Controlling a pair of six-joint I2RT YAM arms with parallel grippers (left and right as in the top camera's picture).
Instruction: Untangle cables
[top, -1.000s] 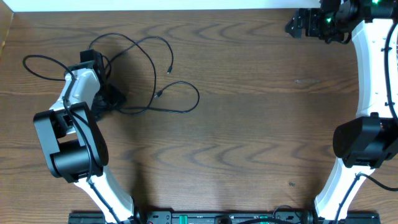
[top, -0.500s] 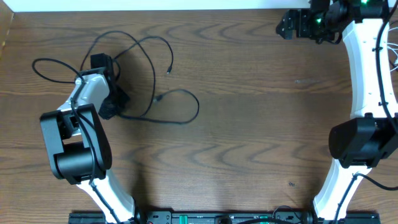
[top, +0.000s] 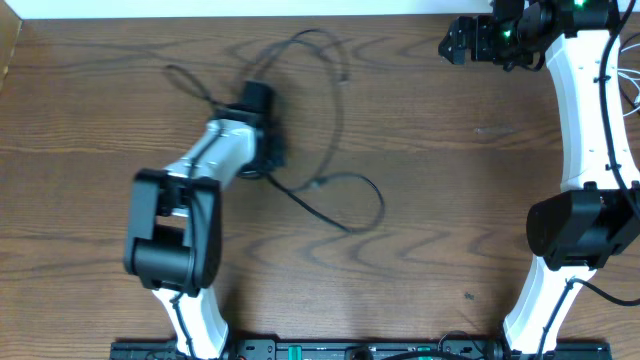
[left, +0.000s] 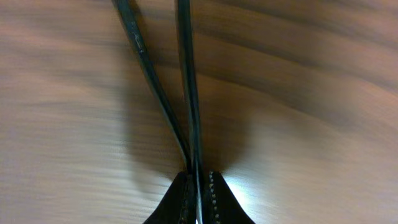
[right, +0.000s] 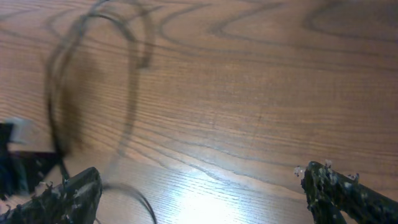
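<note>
Thin black cables sprawl in loose loops across the left half of the wooden table, from the far edge down to a loop near the middle. My left gripper sits low over them and is shut on black cable. In the left wrist view two black strands run up from between the pressed-together jaws of the left gripper. My right gripper hangs open at the far right, away from the cables. The right wrist view shows the right gripper spread wide over bare wood, with blurred cable at left.
The left arm's base link stands at the front left and the right arm runs along the right side. A pale wall edge borders the table at the back.
My left gripper closed on the black cables and swung right, dragging the whole tangle with it toward the table's middle. The right gripper drifted slightly left and stayed open.
</note>
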